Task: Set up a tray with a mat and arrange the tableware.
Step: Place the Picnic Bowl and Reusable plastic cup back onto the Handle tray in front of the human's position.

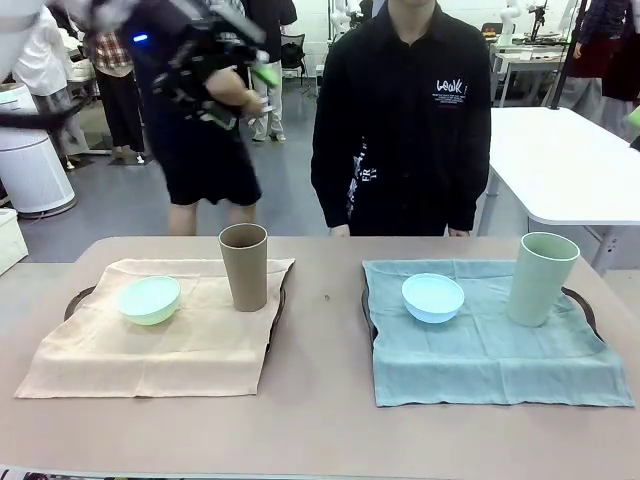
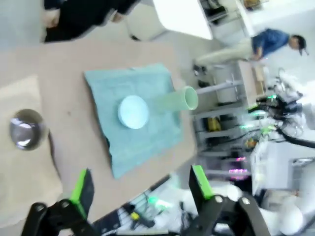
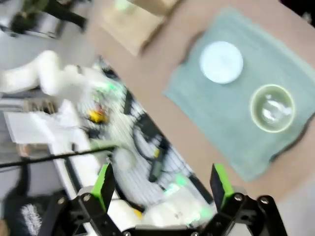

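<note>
both trays [image 1: 583,302] hide under their mats (only dark rims peek out); mint bowl [image 1: 149,299] and tan cup [image 1: 244,266] on the beige mat [image 1: 150,345], blue bowl [image 1: 433,297] and green cup [image 1: 541,278] on the teal mat [image 1: 490,350]; left gripper [image 2: 140,189] and right gripper [image 3: 162,184] blurred, jaws wide, empty

Front level across table [image 1: 320,420], wrists high overhead, sharing teal mat [image 2: 133,118]

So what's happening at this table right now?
Nothing is being handled at the moment. Two trays are laid with mats: on the beige mat sit the mint green bowl and the tan-brown cup; on the teal mat sit the light blue bowl and the pale green cup. Both the left gripper and right gripper hang open above the table. A person stands at the far side.
</note>
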Robot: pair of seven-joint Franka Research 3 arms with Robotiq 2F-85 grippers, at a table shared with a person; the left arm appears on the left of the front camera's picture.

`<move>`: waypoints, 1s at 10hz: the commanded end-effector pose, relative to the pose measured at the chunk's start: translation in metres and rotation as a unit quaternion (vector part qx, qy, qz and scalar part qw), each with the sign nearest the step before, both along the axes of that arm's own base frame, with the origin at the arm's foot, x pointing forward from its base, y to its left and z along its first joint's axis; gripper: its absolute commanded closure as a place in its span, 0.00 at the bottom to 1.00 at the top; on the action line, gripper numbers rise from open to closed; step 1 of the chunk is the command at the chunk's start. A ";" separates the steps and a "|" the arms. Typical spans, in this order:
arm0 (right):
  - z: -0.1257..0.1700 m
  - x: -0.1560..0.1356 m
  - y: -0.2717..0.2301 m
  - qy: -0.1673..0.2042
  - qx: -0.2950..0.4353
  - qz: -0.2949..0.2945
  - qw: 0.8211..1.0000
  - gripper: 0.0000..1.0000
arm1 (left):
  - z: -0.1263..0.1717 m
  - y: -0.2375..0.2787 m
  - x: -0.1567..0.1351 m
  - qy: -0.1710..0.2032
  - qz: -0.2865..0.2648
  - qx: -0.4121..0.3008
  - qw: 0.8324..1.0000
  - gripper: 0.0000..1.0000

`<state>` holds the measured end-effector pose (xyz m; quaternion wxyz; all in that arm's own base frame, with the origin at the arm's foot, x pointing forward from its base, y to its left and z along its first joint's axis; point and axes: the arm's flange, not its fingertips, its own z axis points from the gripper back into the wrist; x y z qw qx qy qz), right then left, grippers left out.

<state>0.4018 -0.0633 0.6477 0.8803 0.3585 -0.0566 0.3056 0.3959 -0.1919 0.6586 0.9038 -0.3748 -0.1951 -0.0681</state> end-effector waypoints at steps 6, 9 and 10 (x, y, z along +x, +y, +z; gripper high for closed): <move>-0.003 -0.005 -0.027 0.023 0.073 -0.018 0.997 0.00 | -0.020 0.038 -0.018 -0.003 -0.003 -0.056 0.998 0.00; -0.011 -0.007 -0.035 0.053 0.105 -0.019 0.993 0.00 | -0.041 0.086 0.010 0.129 -0.032 -0.196 0.972 0.00; -0.021 -0.011 -0.047 0.068 0.132 -0.024 0.989 0.00 | -0.043 0.128 0.008 0.164 -0.032 -0.246 0.955 0.00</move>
